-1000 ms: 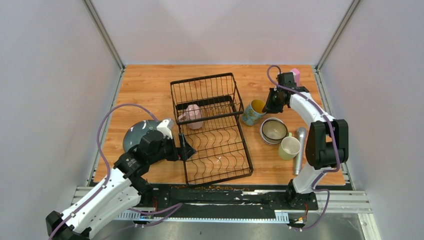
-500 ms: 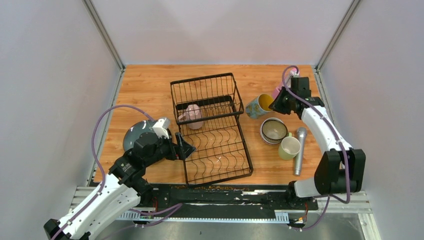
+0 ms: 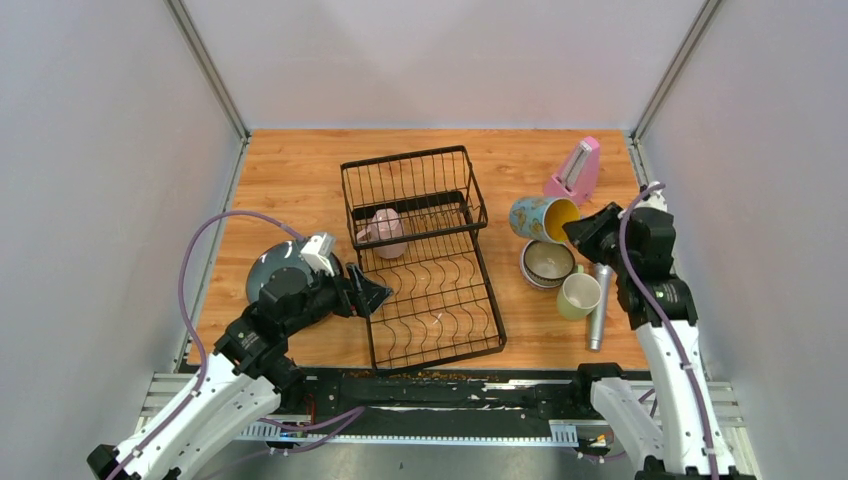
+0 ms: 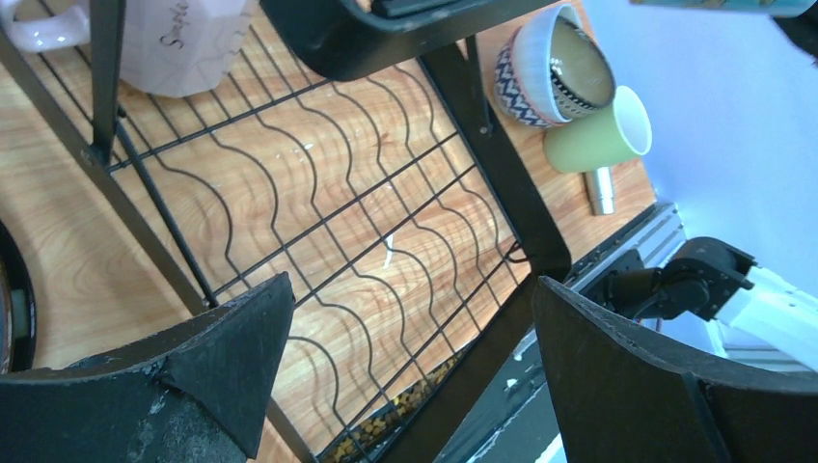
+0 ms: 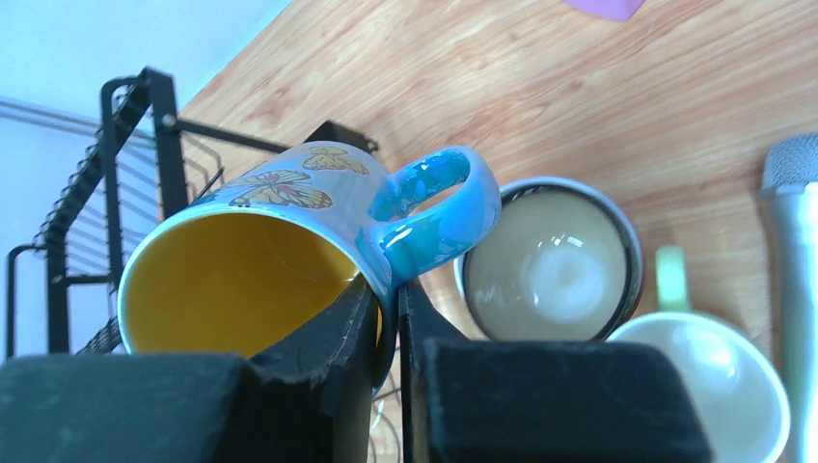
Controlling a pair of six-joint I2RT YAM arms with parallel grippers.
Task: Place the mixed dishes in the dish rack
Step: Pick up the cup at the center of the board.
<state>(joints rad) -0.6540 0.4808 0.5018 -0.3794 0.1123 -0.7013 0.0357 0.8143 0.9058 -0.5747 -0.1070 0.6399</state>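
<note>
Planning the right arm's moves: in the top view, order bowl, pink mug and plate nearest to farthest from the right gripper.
1. Bowl, just beside the right gripper.
2. Pink mug, inside the rack.
3. Plate, far left, beyond the rack.

dark plate [image 3: 260, 264] half behind left arm [image 3: 262, 335], pink mug [image 4: 183, 43] cropped at top

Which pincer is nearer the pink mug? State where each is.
Left. The left pincer hangs open at the left edge of the rack, just on the near side of the pink mug. The right pincer is right of the rack, shut on the blue mug.
</note>
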